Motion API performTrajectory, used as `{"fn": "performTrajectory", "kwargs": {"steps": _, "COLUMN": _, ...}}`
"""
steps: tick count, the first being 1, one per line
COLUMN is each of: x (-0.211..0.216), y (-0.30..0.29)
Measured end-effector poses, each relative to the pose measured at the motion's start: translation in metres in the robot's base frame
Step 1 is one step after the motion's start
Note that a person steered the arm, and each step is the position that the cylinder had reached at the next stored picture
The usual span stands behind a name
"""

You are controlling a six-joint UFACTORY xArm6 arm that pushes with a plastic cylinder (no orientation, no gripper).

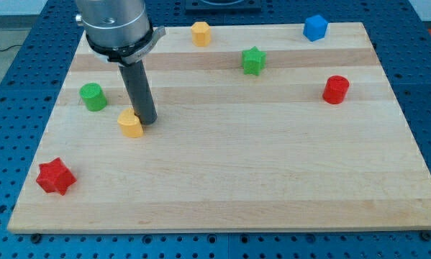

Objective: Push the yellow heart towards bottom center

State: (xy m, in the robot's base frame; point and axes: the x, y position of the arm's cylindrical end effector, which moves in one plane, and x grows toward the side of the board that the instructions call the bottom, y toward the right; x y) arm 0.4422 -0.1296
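Landmark: the yellow heart (131, 124), the task's block; every place below is told from it.
Yellow heart's place: on the wooden surface (273, 180), in the view's left part, about midway between top and bottom edge.
My tip (147, 119): touching or just beside the heart's right flank, slightly toward the view's top.
Pincer state: there is none; the arm ends in a plain dark rod, so nothing opens, narrows or holds.
Deciding relation: the heart lies to the view's left and a little below my tip, while bottom center lies down and to the right of the heart. As I judge it, a push from here would send the block left, away from the goal.
Next move needs: my tip round to the heart's upper-left side, then a push down and to the right.
Long axis: too small to tell for the heart.
Nearer arm: only one arm, so no choice.
Count, yellow: one heart.
Count, orange: one block (201, 33), up and to the right, at the top edge.
Count, green: two; a cylinder (93, 96) up-left and near, a star (253, 60) up-right.
Count, red: two; a star (55, 177) down-left, a cylinder (336, 89) far right.
Count, blue: one block (315, 27), far up-right.
Total: seven blocks.
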Motion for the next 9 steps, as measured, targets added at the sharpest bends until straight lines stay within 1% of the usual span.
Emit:
{"fn": "performTrajectory", "kwargs": {"steps": 1, "x": -0.014, "y": 0.002}}
{"fn": "performTrajectory", "kwargs": {"steps": 2, "x": -0.036, "y": -0.002}}
{"fn": "performTrajectory", "kwargs": {"steps": 3, "x": -0.038, "y": -0.028}}
{"fn": "performTrajectory", "kwargs": {"steps": 4, "x": -0.020, "y": -0.047}}
{"fn": "performTrajectory", "kwargs": {"steps": 5, "x": 0.017, "y": -0.030}}
{"fn": "performTrajectory", "kwargs": {"steps": 6, "x": 0.049, "y": 0.029}}
{"fn": "performTrajectory", "kwargs": {"steps": 7, "x": 0.071, "y": 0.064}}
{"fn": "performTrajectory", "kwargs": {"steps": 8, "x": 0.071, "y": 0.060}}
{"fn": "performTrajectory", "kwargs": {"steps": 9, "x": 0.069, "y": 0.030}}
